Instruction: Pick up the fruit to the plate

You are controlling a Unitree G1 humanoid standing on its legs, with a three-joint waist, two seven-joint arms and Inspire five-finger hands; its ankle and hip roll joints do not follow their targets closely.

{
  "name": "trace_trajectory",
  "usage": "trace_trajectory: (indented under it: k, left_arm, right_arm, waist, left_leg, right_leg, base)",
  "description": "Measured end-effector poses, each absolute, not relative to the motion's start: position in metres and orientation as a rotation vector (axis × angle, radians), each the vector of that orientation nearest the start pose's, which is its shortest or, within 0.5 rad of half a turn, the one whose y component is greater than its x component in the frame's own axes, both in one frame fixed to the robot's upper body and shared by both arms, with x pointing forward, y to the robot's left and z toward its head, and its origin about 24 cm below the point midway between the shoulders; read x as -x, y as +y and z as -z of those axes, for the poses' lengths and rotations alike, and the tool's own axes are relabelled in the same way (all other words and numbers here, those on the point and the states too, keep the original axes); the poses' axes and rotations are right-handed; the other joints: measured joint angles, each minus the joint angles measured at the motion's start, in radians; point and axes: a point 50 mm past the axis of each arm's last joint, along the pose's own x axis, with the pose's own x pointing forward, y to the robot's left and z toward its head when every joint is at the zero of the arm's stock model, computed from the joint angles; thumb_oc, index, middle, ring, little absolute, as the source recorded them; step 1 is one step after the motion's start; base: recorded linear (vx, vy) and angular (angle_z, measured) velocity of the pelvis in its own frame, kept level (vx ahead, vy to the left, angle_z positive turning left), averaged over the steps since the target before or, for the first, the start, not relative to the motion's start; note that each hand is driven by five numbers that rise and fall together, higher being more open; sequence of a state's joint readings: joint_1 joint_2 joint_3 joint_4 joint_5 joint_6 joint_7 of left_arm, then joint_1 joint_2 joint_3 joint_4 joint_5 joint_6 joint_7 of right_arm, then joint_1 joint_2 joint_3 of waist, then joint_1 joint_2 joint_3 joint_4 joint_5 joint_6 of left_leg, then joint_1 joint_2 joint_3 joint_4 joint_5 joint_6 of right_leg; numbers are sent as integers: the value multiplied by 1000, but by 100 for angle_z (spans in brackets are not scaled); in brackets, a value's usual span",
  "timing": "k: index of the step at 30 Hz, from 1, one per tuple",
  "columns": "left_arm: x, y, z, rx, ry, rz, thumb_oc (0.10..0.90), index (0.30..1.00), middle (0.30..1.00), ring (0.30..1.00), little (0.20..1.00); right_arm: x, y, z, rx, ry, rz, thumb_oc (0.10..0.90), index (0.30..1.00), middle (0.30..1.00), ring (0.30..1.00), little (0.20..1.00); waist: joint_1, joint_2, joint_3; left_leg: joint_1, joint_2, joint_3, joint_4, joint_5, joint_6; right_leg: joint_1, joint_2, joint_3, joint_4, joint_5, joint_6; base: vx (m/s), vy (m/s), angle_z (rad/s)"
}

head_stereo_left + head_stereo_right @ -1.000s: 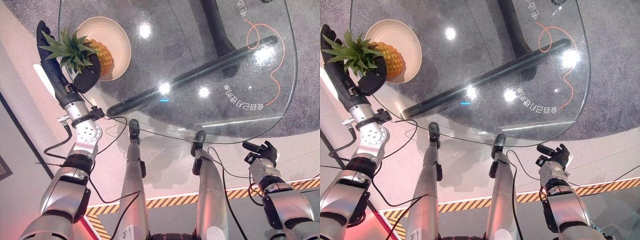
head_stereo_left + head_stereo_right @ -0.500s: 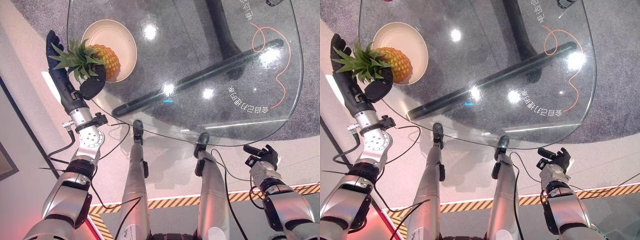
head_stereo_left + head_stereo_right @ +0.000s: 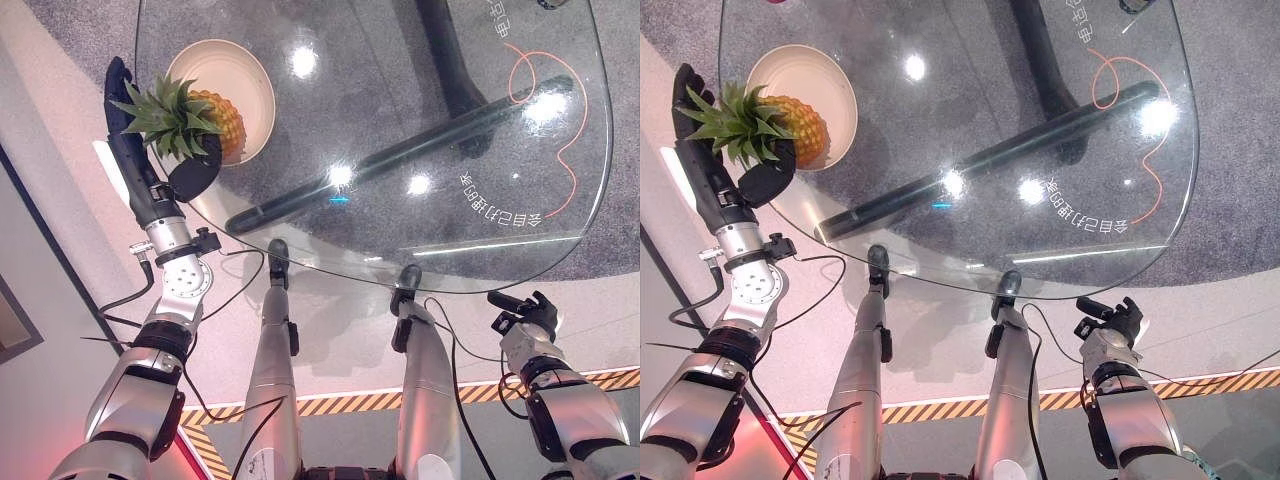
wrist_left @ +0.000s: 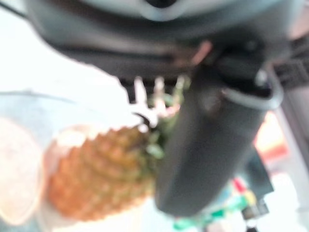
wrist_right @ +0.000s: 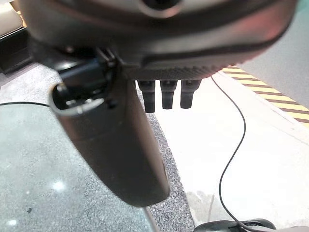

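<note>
We note the pineapple (image 3: 205, 115), orange with a green crown, has shifted further over the plate (image 3: 250, 75); left hand (image 3: 190, 170) stays open at its crown.

Glass table (image 3: 420, 120) lies ahead of the robot. Plate (image 3: 245, 75) sits on the table's far left part, near the edge. Pineapple (image 3: 215, 115) lies in the plate, body over the plate's near-left rim, crown (image 3: 165, 115) pointing out past the table edge. Left hand (image 3: 165, 160) is at the crown. Right hand (image 3: 520, 310) hangs below the table's near right edge, well apart.
</note>
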State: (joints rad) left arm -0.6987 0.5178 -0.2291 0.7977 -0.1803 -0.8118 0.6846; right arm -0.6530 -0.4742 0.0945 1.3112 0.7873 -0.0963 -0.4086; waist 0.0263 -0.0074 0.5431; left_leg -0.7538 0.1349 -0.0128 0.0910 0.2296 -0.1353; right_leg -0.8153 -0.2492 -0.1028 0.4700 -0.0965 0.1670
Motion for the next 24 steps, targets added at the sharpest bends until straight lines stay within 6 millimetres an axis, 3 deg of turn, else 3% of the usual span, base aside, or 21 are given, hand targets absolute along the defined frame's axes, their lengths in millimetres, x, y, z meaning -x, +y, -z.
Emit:
trace_trajectory:
  k: [24]
  left_arm:
    - [-337, 225, -187, -113, -876, -440, 800, 900, 900, 900, 900]
  right_arm:
    - [-300, -316, 4, -189, 485, 855, 800, 900, 900, 900, 900]
  waist:
    - [3, 0, 0]
  left_leg:
    - [2, -2, 0, 0, 2, -3]
  right_leg:
    - [1, -3, 0, 2, 0, 1]
  base:
    - [0, 0, 0]
